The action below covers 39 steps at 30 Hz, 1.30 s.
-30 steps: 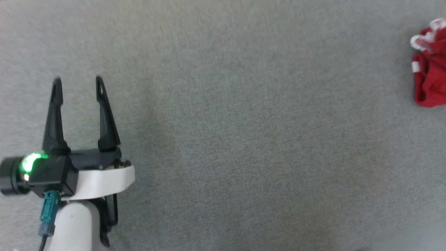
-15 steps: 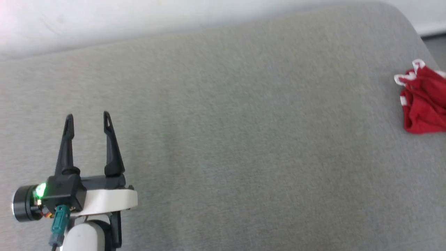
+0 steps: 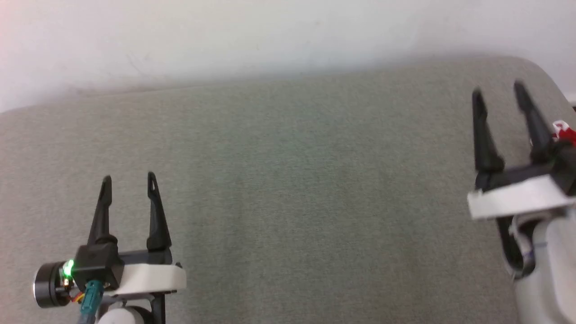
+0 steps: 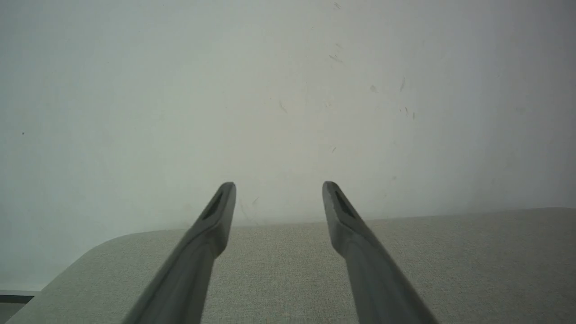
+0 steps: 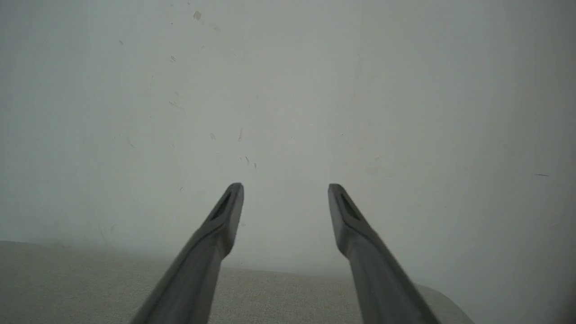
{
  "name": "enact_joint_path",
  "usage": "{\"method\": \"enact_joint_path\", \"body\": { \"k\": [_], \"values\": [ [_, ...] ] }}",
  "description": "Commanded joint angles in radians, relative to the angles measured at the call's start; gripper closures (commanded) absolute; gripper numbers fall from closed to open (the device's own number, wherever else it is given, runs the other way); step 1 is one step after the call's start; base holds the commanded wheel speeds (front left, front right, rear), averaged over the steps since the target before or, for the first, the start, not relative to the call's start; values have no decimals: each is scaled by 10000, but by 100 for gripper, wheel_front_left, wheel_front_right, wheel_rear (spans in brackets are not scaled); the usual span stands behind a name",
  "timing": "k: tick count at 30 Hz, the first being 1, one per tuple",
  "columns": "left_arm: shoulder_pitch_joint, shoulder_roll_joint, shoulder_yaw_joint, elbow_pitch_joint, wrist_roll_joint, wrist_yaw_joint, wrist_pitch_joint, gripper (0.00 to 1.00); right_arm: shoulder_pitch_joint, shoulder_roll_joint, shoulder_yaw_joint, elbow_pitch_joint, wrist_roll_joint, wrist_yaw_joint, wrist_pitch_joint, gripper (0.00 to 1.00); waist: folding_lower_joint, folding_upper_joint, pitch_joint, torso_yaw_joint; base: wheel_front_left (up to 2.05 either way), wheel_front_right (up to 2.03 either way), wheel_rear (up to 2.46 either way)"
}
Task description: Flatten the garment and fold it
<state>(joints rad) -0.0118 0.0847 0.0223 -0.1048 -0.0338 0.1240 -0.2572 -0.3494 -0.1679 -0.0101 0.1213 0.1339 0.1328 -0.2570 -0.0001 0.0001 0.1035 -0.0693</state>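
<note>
A grey fabric-covered surface (image 3: 288,180) lies before us, its far edge meeting a white wall (image 3: 270,36) marked with faint scuffs. Of the garment (image 3: 563,130) we see just a small scrap of red and white at the surface's right edge, near the rounded far right corner. The rest is hidden behind the right gripper (image 3: 497,90). That gripper is at the same right edge, its two dark fingers spread apart and holding nothing. Well apart from it, the left gripper (image 3: 129,176) is over the near left part of the surface, fingers likewise spread and empty, with a green light (image 3: 67,268) glowing at its wrist. Both wrist views look along the parted fingers toward the wall.
</note>
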Motion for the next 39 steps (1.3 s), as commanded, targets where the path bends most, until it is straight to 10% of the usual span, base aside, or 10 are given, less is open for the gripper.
{"method": "enact_joint_path", "body": {
  "k": [1,18,19,39],
  "values": [
    [159,-45,-19,117,40,-69,-46,0,399,183,-112,-101,52,-21,-46,0,1,-1,-275,306,0,0,0],
    [328,-98,23,942,-28,-523,-46,0,3226,1104,-427,-923,-153,-21,-47,0,1,-1,-692,439,0,0,0],
    [201,-75,21,926,-15,-492,4,100,3147,1066,-458,-844,-130,0,2,100,1,-1,-687,437,0,0,0],
    [206,-117,-18,943,34,-594,369,100,3188,1075,-399,-885,-294,-3,367,100,1,-1,-739,473,0,0,0]
  ]
}}
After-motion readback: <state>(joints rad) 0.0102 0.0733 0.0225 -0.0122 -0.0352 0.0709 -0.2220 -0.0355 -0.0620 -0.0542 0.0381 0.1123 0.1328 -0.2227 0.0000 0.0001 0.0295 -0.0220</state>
